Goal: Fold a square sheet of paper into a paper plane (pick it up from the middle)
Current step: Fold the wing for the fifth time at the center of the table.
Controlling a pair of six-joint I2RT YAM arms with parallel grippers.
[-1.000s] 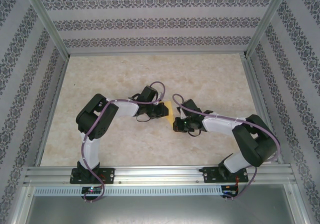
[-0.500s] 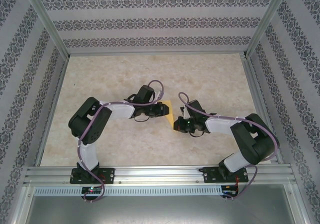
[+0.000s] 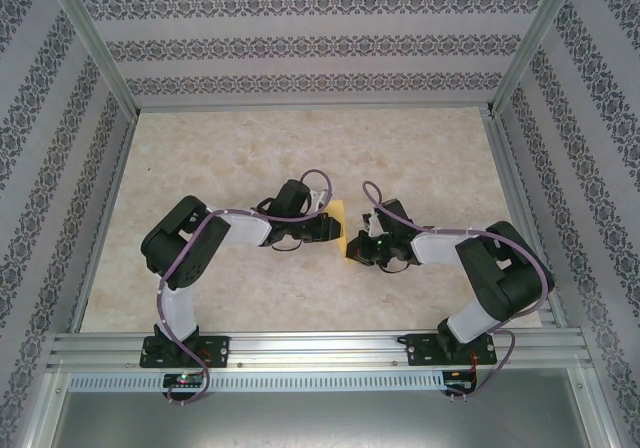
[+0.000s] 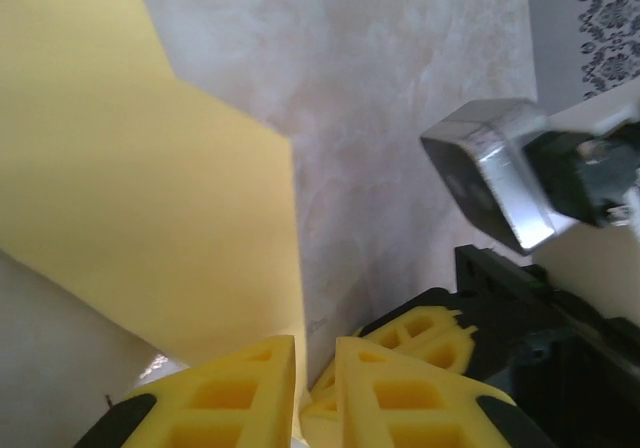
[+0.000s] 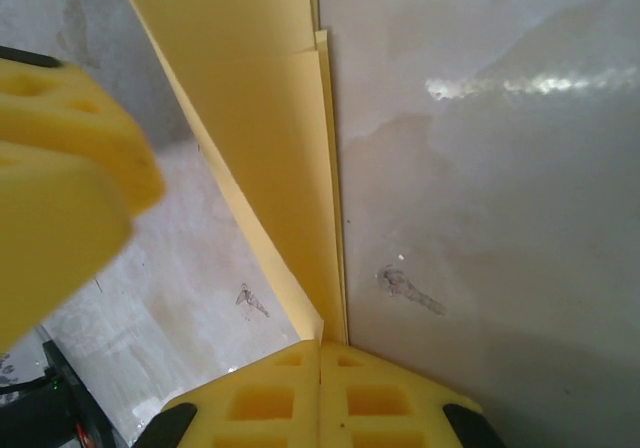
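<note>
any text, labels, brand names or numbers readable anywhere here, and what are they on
No readable text in any view.
folded yellow-orange paper sheet: plain, no print.
patterned wallpaper panels: ornaments only, no letters.
beige marbled tabletop: smudges only, no writing.
small circuit board at the left arm's base: any marking is too small to read.

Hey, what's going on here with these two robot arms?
The two arms meet at the middle of the table, with a yellow sheet of paper between them. The right gripper is shut on an edge of the paper, which already shows folded layers. The left gripper looks to be pinching it from the other side. It is not a finished plane yet.
</note>
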